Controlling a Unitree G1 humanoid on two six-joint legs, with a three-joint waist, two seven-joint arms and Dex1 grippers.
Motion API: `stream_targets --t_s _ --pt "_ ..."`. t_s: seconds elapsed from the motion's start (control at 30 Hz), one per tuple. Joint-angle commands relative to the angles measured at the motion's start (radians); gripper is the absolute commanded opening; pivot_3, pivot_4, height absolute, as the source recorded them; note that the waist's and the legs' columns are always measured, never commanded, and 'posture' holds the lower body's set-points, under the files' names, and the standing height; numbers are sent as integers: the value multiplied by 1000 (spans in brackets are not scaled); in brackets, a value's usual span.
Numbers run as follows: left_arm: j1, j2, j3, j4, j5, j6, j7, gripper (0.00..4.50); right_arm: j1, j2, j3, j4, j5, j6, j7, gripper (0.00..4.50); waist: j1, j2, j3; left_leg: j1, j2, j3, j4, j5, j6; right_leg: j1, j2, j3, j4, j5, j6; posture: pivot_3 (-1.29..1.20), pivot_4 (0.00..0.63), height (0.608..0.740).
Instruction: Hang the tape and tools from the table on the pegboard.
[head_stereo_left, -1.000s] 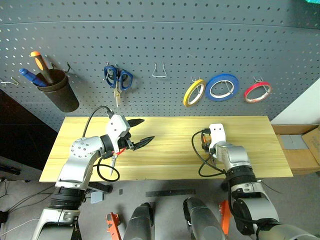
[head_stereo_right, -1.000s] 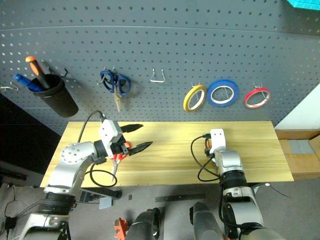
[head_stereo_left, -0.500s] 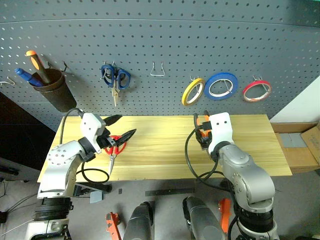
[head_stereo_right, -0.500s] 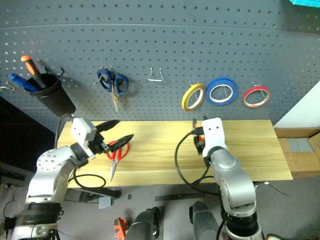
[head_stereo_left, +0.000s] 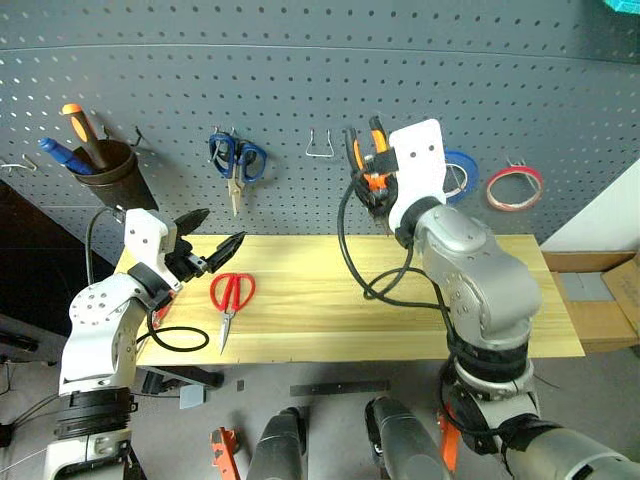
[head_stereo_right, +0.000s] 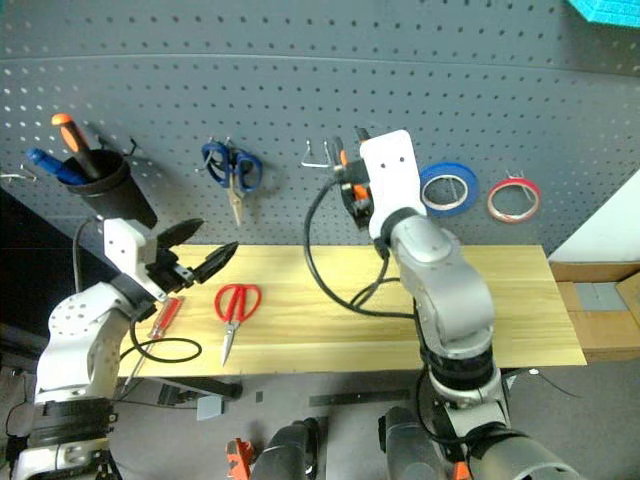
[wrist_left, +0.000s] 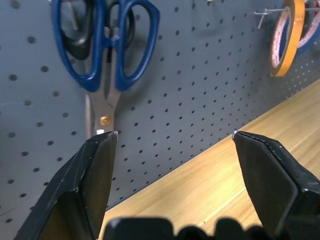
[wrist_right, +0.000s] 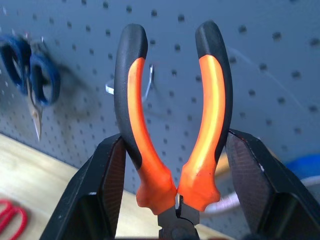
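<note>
Beside blue scissors (head_stereo_left: 236, 160), right gripper (wrist_right: 172, 165) clamps pliers (wrist_right: 172, 115); left gripper (head_stereo_left: 215, 240) gapes.

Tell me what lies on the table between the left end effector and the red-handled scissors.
Nothing: in the left eye view, bare table separates the open left end effector from the red-handled scissors. The red-handled screwdriver lies beside the arm's wrist.

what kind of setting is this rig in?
Looks like a workshop tool station, probably a mock-up for robot trials: a grey pegboard with hooks carrying blue-handled scissors and tape rolls, above a plain wooden table where red scissors lie.
</note>
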Motion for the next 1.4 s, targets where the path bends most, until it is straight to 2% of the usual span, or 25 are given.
stream_targets --t_s 0.03,0.27,0.4,0.83,1.13,1.4 --pt "20 -7 21 -104 -26 4 27 3976 -149 72 -55 139 39 -155 -19 2527 2 0 -7 0 0 1 0 0 0 0 0 0 0 1 -1 -10 105 740" --pt "26 -23 4 -146 -37 24 38 3976 -309 143 -99 394 55 -380 -66 2527 17 -1 -43 1 -1 0 -2 2 -3 -1 2 -1 0 2 -2 -3 94 740" --pt "1 -25 -3 -130 -34 24 36 3976 -368 157 -88 540 40 -558 -88 2527 23 -4 -49 2 -2 0 0 2 -3 1 2 -2 0 2 -3 -3 94 740" --pt "-89 -63 -62 -85 -9 3 42 3976 -413 154 -40 991 -49 -1098 -113 2527 30 -4 -49 4 -2 1 -2 2 -3 2 4 -1 1 3 -3 33 107 740" --pt "-147 -90 -86 -60 3 -2 54 3976 -469 144 -57 1258 -50 -1334 -111 2527 40 -4 -49 5 -2 1 -2 2 -3 1 4 -1 1 3 -3 68 129 740" --pt "-162 -98 -87 -56 2 2 57 3976 -516 128 -81 1348 -45 -1405 -121 2527 54 -4 -48 5 -2 1 -2 2 -3 2 5 -1 1 3 -3 78 140 740"
